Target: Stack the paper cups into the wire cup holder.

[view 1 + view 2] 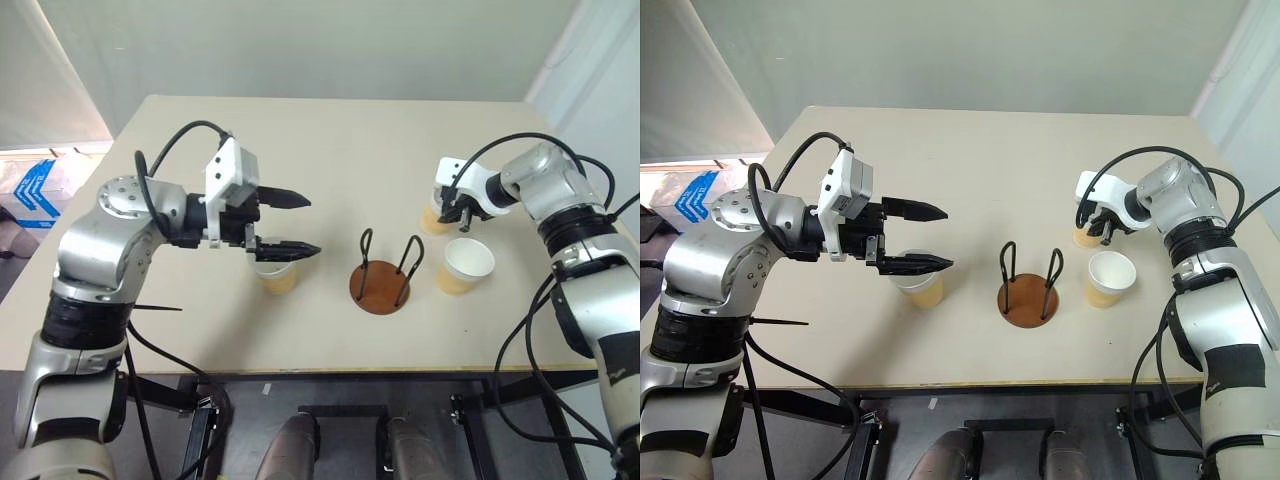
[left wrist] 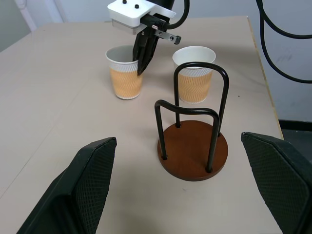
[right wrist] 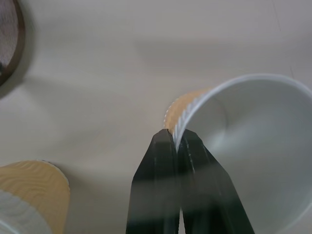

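Pinching a paper cup's point(image 2: 125, 73) rim, right hand point(image 3: 178, 141) clamped.

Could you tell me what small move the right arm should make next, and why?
Probably lift straight up: the right end effector is shut on the far cup's rim, one finger inside, and the cup holder stands empty beside it.

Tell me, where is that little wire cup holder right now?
The wire cup holder stands empty near the table's front edge, between the cup under the left arm and a cup on the right.
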